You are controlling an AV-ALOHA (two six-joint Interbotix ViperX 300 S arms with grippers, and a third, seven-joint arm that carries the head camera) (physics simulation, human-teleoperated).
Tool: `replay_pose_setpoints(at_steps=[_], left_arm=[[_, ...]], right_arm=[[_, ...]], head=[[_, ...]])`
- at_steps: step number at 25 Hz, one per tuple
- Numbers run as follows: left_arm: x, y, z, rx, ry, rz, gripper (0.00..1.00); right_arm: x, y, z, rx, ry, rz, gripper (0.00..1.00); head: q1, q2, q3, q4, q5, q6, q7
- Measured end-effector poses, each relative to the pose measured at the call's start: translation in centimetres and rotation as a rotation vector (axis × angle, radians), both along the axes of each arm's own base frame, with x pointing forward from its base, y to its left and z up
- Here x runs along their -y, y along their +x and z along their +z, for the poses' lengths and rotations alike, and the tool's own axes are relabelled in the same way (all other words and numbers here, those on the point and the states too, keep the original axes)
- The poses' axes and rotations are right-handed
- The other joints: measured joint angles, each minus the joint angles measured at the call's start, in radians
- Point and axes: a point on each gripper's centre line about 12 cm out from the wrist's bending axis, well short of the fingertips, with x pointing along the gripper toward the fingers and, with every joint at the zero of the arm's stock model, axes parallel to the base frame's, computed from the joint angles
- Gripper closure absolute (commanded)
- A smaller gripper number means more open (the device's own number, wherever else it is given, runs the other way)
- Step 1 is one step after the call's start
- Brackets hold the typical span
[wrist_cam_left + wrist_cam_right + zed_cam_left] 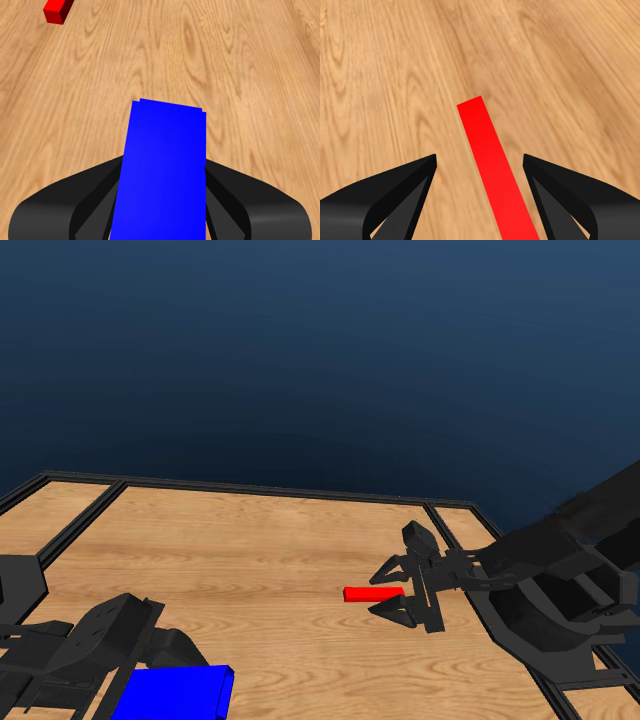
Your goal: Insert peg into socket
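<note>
The blue socket (175,692) sits at the table's near left, held between the jaws of my left gripper (172,658), which press against its two sides. In the left wrist view the socket (162,170) fills the space between the jaws of that gripper (163,165), and the red peg (57,10) shows far off on the wood. The peg (372,594) lies flat on the table right of centre. My right gripper (385,593) is open, one jaw on either side of the peg's right end. In the right wrist view, bare wood shows between the peg (492,165) and each jaw of the right gripper (480,157).
The wooden table (250,550) has a black frame around its edges, with black rails at the far left and right. The right arm's bulky base (560,620) stands at the right edge.
</note>
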Motion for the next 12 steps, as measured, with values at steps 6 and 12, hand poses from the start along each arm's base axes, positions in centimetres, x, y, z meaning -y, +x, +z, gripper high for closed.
replay_pose_setpoints(at_steps=[6, 12], left_arm=[[-0.5, 0.4, 0.5, 0.006, -0.012, 0.007, 1.00], [-0.4, 0.5, 1.2, 0.030, -0.023, 0.014, 1.00]], right_arm=[[0.9, -1.0, -1.3, -0.021, -0.007, -0.039, 1.00], [0.1, 0.0, -0.5, 0.011, -0.032, 0.013, 1.00]], head=[[-0.014, 0.012, -0.010, -0.004, -0.007, -0.014, 0.015], [-0.012, -0.019, 0.003, 0.000, 0.001, -0.006, 0.031]])
